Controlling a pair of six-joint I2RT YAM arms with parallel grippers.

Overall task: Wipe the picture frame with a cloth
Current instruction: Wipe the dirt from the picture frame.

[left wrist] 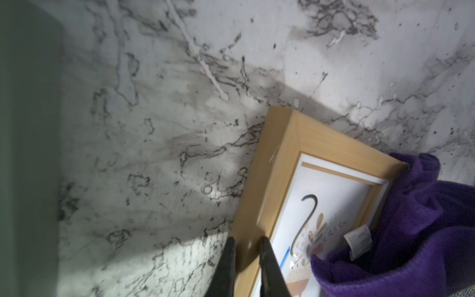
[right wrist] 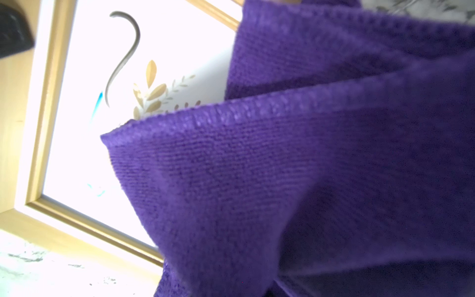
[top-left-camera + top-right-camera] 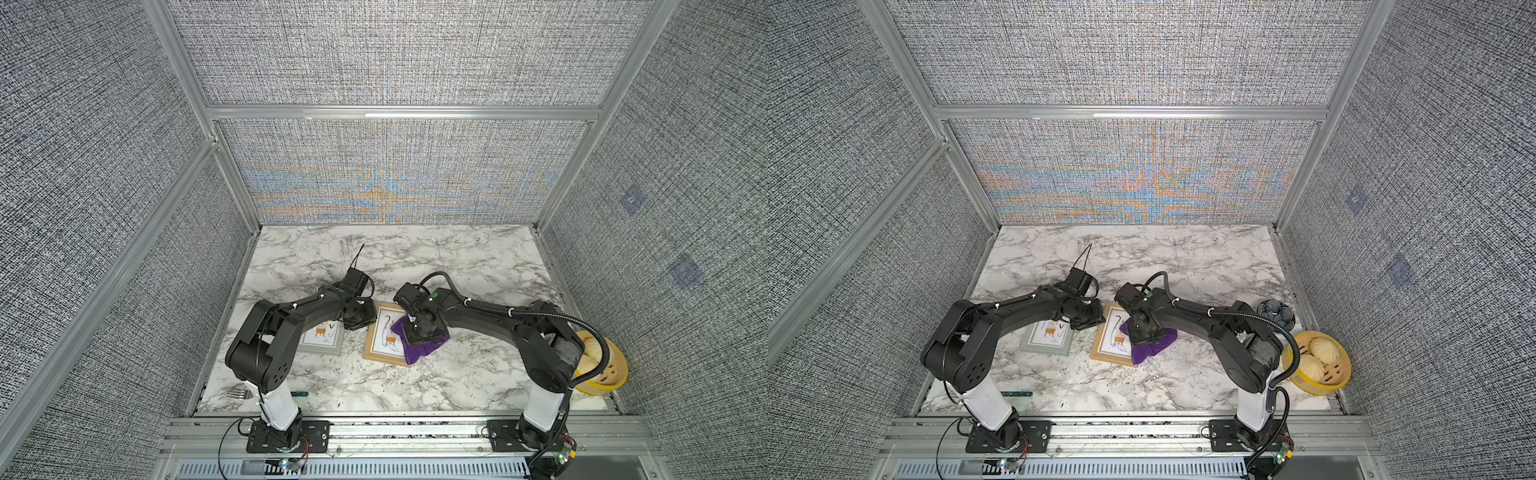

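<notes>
The picture frame (image 3: 382, 353) is light wood with a white print, and it lies flat on the marble table in both top views. My left gripper (image 1: 246, 246) is shut across its left rail, one finger on each side of the wood (image 1: 282, 144). A deep purple cloth (image 3: 419, 353) is bunched over the frame's right side and spills onto the table. My right gripper (image 3: 417, 338) points down into the cloth and is shut on it. In the right wrist view the cloth (image 2: 282, 167) hides the fingers and covers part of the print beside the frame's rail (image 2: 41, 128).
A second, grey-green frame (image 3: 322, 340) lies just left of the wooden one, under my left arm. A yellow steamer basket (image 3: 1316, 365) with buns and a blue flower-shaped dish (image 3: 1275, 313) stand at the right edge. A fork (image 3: 241, 392) lies at the front left.
</notes>
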